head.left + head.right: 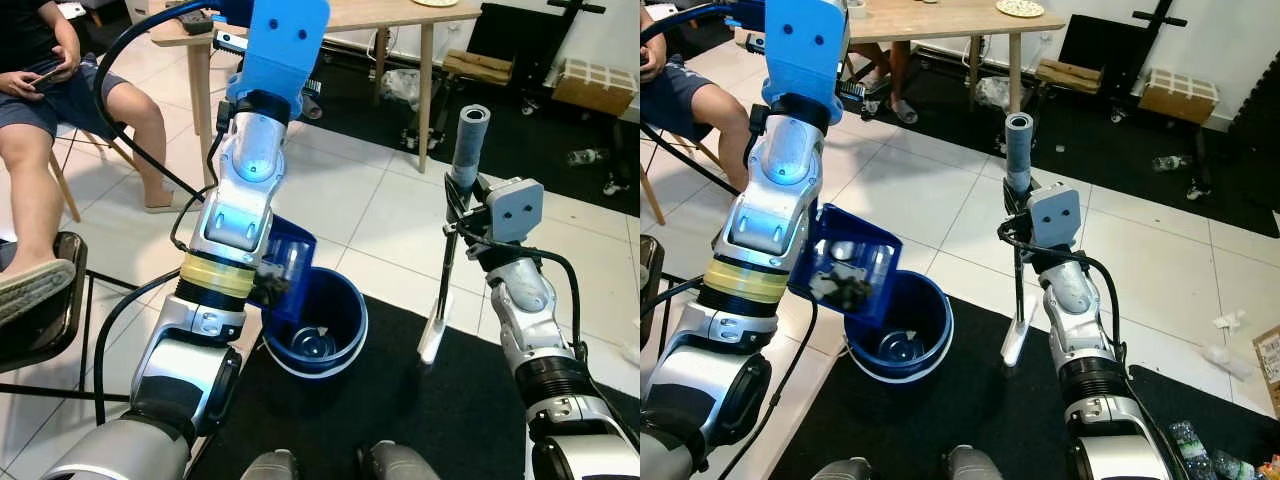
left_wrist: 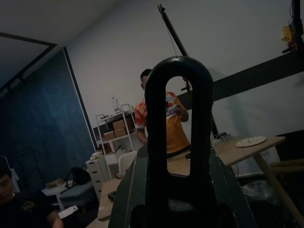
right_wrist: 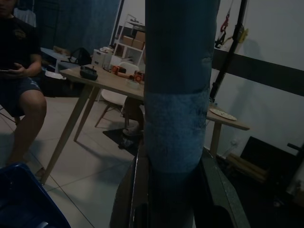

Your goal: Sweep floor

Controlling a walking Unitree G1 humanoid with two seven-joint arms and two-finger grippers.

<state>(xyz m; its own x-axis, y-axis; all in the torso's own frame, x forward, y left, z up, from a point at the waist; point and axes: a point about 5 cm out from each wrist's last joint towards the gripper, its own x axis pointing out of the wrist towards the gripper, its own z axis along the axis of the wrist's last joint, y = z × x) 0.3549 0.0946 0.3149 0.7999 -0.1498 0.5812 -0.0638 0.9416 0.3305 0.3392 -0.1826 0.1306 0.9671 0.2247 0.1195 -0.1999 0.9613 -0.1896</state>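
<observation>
Left hand (image 2: 178,190) clamped around the looped handle of the blue dustpan (image 1: 850,262), tilted over the blue bucket (image 1: 902,335) on the black mat (image 1: 980,400), debris visible inside. Right hand (image 3: 171,190) gripped the upright broom handle (image 1: 1019,150), right of the bucket. No readable writing anywhere.

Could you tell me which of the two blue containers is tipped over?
The dustpan, held tilted in the left end effector above the bucket, which stands upright on the mat.

No legible text anywhere.
</observation>
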